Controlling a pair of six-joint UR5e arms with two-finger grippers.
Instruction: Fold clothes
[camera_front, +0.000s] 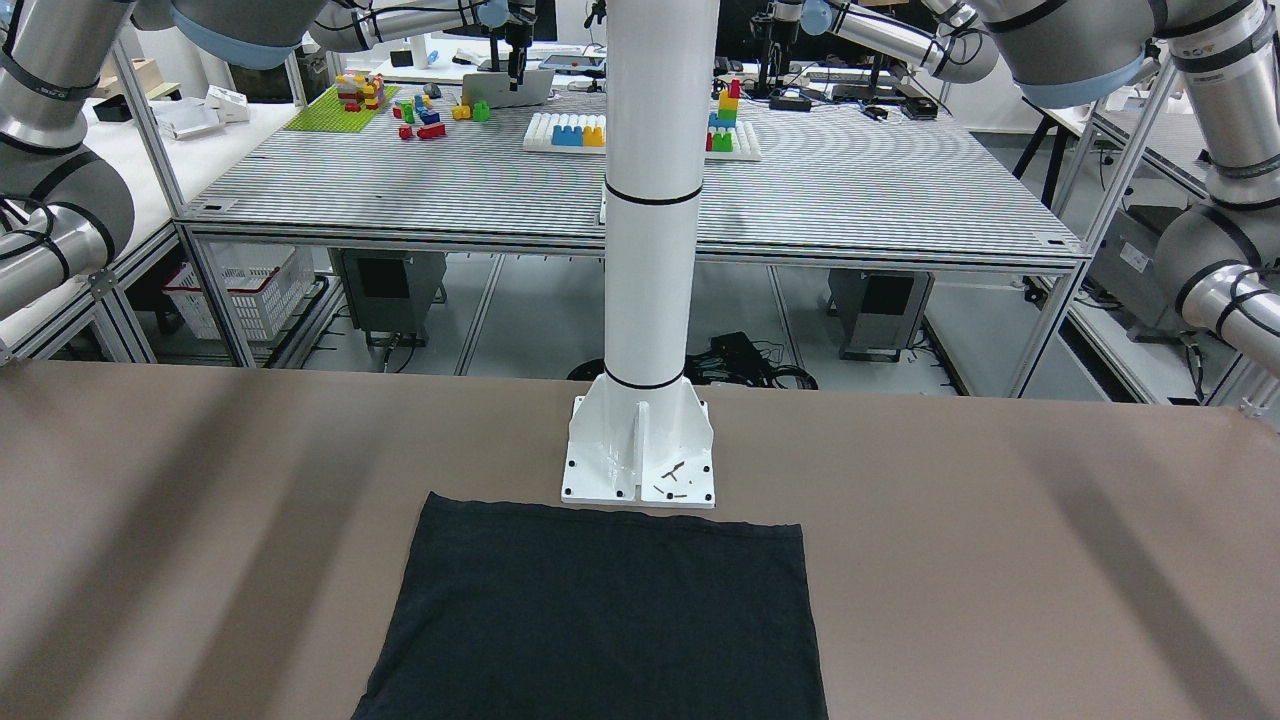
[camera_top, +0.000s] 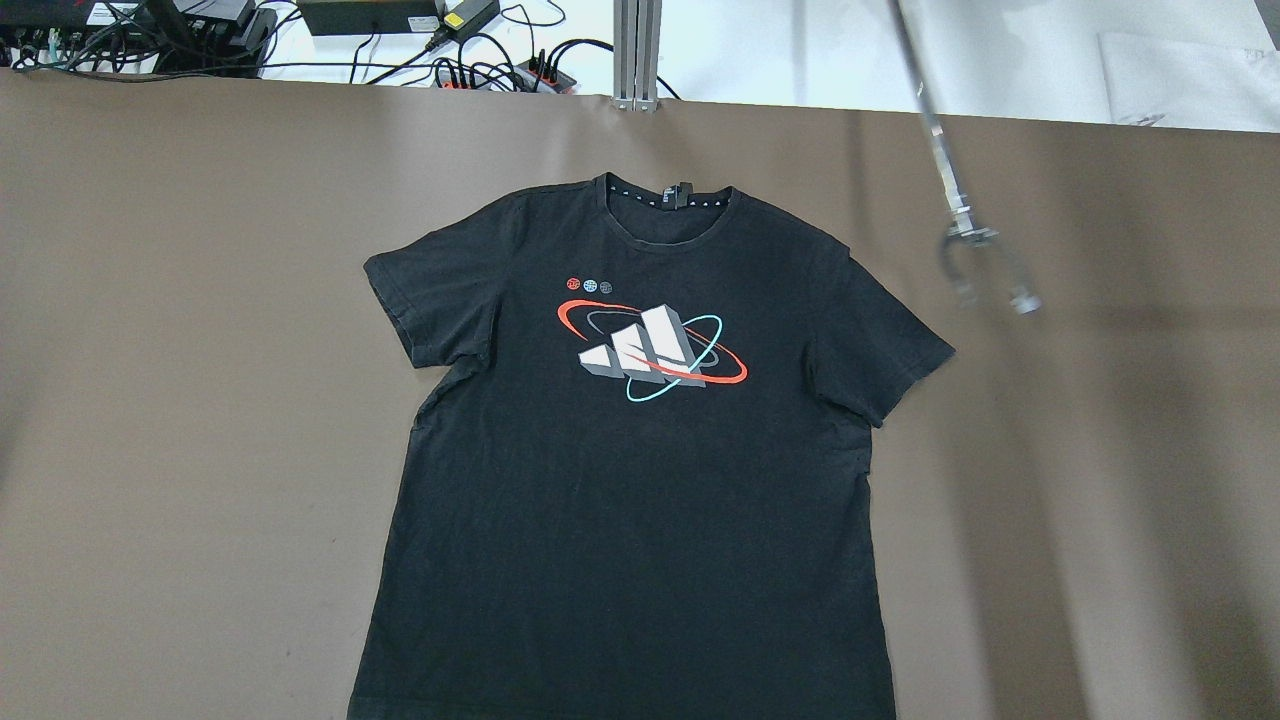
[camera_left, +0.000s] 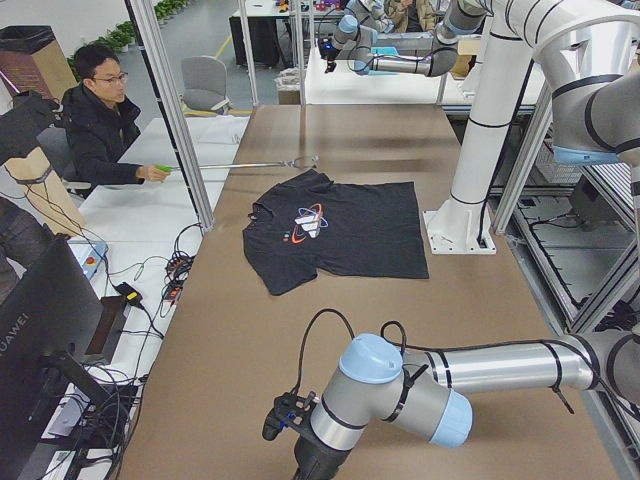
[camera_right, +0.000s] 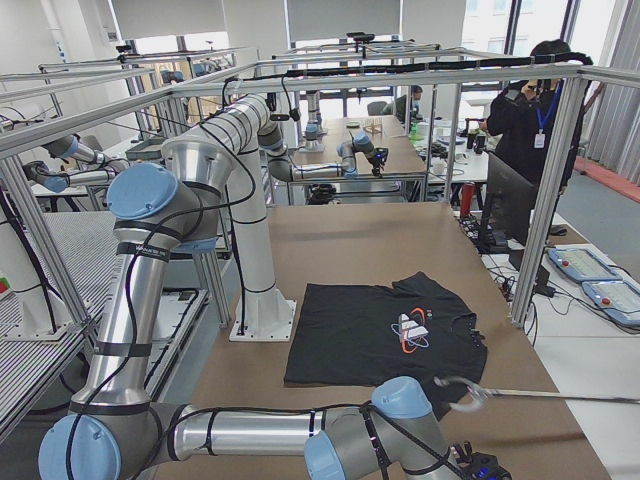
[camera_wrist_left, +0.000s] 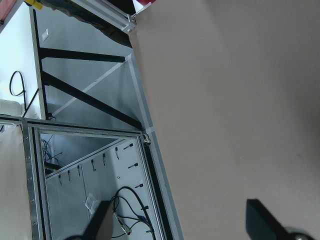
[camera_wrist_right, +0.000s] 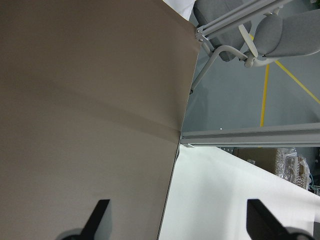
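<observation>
Only actual text I can make out from here is HUAWEI, running up the back of the dark monitor (camera_left: 35, 330) in the left side view. The black t-shirt (camera_top: 620, 500) carries a three-bar logo print (camera_top: 650, 350) ringed in red and teal. The three tiny badges (camera_top: 589, 286) above it are too small to read.

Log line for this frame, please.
fold: not started | T-shirt flat, unfolded, print up | left gripper open, empty | right gripper open, empty | hooked pole near one sleeve
</observation>
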